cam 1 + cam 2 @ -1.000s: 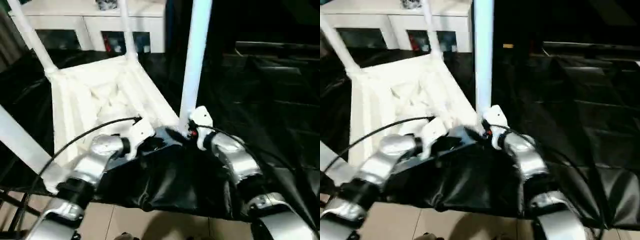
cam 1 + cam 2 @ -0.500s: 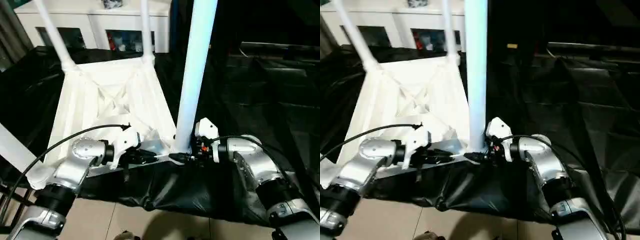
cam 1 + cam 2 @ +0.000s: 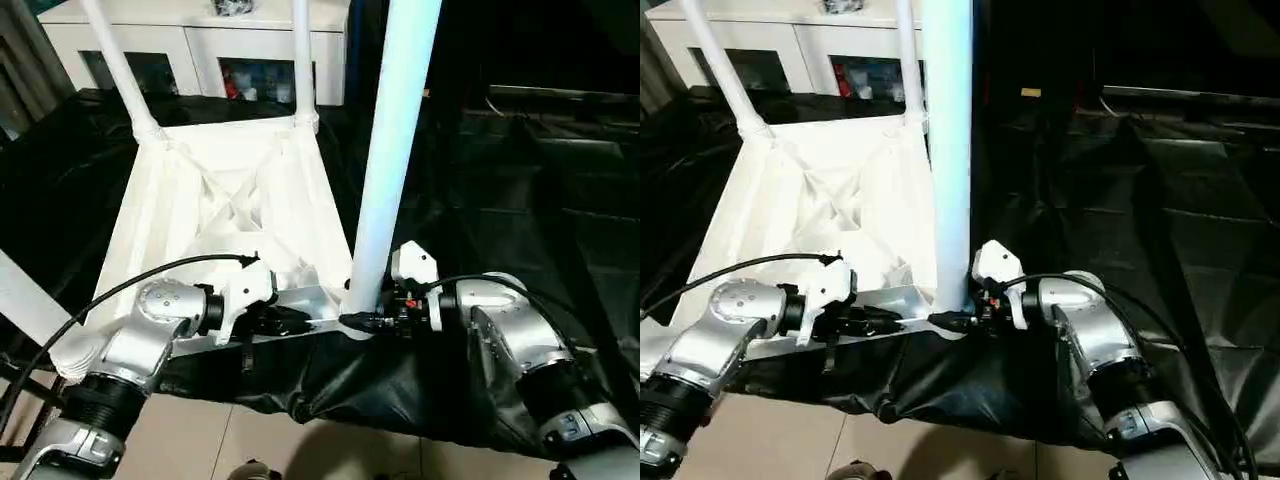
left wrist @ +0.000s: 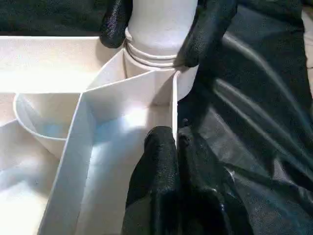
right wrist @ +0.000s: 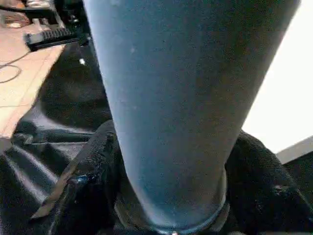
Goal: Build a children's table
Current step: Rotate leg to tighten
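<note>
Tabletop [image 3: 215, 200]: upside down on black sheet [image 3: 520, 200].
Left gripper [image 4: 168, 147]: fingers pinch tabletop's near rim.
Right gripper [image 4: 156, 29]: fingers clasp upright leg [image 3: 395, 150] (at its socket).

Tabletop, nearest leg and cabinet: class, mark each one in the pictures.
tabletop [image 3: 215, 195], left eye view, ribbed underside
nearest leg [image 3: 392, 160], left eye view, mid-shaft
cabinet [image 3: 200, 40], left eye view, white front frame
</note>
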### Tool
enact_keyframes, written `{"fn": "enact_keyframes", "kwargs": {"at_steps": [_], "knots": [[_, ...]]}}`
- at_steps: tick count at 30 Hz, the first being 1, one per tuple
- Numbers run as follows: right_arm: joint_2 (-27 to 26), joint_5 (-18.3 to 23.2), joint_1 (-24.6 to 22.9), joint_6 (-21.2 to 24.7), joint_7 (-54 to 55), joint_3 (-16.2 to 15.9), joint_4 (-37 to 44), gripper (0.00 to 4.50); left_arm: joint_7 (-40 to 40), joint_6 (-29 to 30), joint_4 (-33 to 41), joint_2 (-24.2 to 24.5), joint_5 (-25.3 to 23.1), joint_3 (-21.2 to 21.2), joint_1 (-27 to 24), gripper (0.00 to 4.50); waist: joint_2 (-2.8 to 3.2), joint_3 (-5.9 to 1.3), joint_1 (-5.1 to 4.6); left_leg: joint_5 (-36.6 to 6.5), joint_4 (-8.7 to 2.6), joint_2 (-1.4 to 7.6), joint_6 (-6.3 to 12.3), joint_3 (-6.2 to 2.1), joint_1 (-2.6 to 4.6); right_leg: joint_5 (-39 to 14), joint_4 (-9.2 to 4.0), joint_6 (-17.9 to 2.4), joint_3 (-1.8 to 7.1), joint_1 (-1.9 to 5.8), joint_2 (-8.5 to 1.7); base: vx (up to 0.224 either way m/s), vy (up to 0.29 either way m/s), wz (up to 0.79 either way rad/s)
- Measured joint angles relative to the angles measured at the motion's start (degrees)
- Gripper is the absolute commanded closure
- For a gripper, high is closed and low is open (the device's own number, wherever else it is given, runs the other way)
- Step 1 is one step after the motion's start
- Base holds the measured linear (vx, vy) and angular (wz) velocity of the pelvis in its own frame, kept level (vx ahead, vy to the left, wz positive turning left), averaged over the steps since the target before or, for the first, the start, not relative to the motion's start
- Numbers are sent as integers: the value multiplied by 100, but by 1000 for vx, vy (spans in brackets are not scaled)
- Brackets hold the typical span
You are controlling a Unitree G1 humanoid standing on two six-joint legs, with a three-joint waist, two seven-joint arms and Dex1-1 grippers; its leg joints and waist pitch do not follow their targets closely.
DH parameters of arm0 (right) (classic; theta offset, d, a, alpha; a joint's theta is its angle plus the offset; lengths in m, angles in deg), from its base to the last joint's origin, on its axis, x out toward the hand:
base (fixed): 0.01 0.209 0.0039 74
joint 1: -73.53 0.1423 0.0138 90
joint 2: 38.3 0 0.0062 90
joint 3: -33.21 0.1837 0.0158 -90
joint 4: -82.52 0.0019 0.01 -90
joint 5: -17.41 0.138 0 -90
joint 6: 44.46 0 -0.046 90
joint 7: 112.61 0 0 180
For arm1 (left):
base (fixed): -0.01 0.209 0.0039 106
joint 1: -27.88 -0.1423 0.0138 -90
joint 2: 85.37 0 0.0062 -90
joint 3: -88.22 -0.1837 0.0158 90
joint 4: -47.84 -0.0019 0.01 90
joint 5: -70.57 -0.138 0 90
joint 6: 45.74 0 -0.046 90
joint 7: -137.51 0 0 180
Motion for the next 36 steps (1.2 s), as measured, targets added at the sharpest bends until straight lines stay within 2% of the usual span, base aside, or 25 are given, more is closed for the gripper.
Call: {"fn": "enact_keyframes", "kwargs": {"at_steps": [3,6,8,12,15,16,17,19,22,23,27,30,36], "knots": [[-382,-172,82,-6,1102,296,-340,190,-668,23,-322,-273,-251,27,256,450,0,0,-39,3,6,1,-4,0,17,4,7,-3,1,9,0,0,0,0],[-986,-295,368,15,2787,700,-900,191,-1584,238,-729,-793,-511,113,585,450,-2,2,-179,8,10,-1,-12,0,19,4,2,22,5,9,0,0,0,0],[-1161,-354,453,34,3465,839,-1030,191,-1958,376,-807,-1029,-621,98,698,450,-1,2,-217,8,9,-2,-12,0,20,11,0,18,8,10,0,0,0,0],[-1559,-455,716,11,4780,1036,-1383,191,-2633,483,-1056,-1400,-844,84,939,450,13,-3,-217,7,-6,-2,-12,0,14,17,-1,6,5,1,1,0,0,0],[-1705,-513,859,-125,5314,1129,-1626,191,-2918,483,-1206,-1582,-971,28,1063,450,19,-5,-202,5,-11,-3,-10,0,6,16,-8,7,4,-4,1,0,0,0],[-1719,-544,858,-183,5358,1143,-1660,191,-2954,483,-1206,-1597,-993,18,1065,450,19,-5,-197,5,-11,-3,-8,1,4,16,-9,7,4,-5,1,0,0,0],[-1730,-574,858,-243,5368,1159,-1691,156,-2956,480,-1206,-1603,-1013,18,1068,450,19,-4,-194,4,-11,-3,-8,1,3,16,-9,6,4,-6,1,0,0,0],[-1754,-589,859,-336,5393,1194,-1759,121,-2962,479,-1207,-1613,-1046,18,1068,450,19,-5,-190,4,-9,-3,-7,1,3,17,-9,6,4,-6,1,0,0,0],[-1772,-579,859,-385,5325,1219,-1785,112,-2965,474,-1207,-1614,-1056,20,1069,450,18,-4,-187,5,-7,-3,-7,1,3,17,-8,6,4,-5,1,0,0,0],[-1772,-577,859,-406,5314,1220,-1797,87,-2965,470,-1210,-1614,-1056,20,1070,450,18,-4,-186,5,-7,-3,-7,1,2,17,-8,6,4,-5,1,0,0,0],[-1655,-350,863,-480,4722,1250,-1832,87,-2707,366,-1173,-1465,-984,61,1038,450,19,-4,-193,4,-8,-2,-7,1,0,17,-7,5,3,-9,1,0,0,0],[-1440,-343,863,-514,4040,1192,-1819,87,-2324,356,-994,-1318,-844,62,903,450,25,-3,-182,5,-10,-2,-6,1,1,17,-6,5,1,-9,1,0,0,0],[-877,-210,737,-523,2280,736,-1390,87,-1588,358,-607,-976,-556,75,610,450,30,-2,-144,7,-4,-1,-3,1,0,17,-3,4,1,-7,0,0,0,0]]}}
